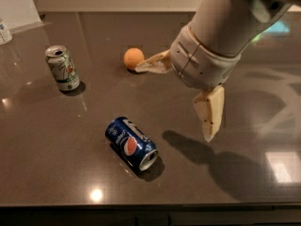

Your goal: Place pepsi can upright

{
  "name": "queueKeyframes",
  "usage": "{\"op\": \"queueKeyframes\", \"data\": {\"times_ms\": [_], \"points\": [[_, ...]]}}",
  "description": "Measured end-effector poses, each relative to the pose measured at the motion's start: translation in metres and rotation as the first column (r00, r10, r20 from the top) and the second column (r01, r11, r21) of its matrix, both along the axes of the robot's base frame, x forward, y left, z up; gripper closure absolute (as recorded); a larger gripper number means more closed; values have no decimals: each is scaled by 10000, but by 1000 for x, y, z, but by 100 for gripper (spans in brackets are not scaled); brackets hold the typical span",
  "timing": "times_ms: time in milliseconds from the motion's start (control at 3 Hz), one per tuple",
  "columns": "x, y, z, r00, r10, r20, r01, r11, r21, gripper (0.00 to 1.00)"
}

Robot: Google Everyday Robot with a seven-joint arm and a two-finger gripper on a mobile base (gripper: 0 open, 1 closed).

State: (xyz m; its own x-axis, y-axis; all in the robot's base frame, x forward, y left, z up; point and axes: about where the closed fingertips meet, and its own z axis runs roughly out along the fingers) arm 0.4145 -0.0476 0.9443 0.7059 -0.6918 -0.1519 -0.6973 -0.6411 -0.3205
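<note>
The pepsi can (131, 143) is dark blue with a red-white-blue round logo and lies on its side on the dark table (56, 173), front centre. My gripper (176, 100) hangs above the table to the right of the can, clear of it. Its two cream fingers are spread wide apart: one fingertip (143, 68) points left toward the orange, the other (209, 135) points down. The gripper holds nothing.
A white and green can (62, 68) stands upright at the left. An orange ball (134, 58) lies behind the pepsi can, close to my upper finger. A white object (4, 32) sits at the far left edge. The table's front edge runs along the bottom.
</note>
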Motion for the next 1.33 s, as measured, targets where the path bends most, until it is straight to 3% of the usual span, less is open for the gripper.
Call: {"op": "queueKeyframes", "data": {"times_ms": [333,667,1000,1333], "points": [[-9,30,-14,9758,2175,223,-2175,9761,-59,0],[-18,55,-28,9092,4156,231,-4155,9095,-108,0],[-27,75,-45,8057,5921,182,-5912,8057,-364,0],[-31,81,-64,7045,7091,299,-7058,7044,-755,0]]}}
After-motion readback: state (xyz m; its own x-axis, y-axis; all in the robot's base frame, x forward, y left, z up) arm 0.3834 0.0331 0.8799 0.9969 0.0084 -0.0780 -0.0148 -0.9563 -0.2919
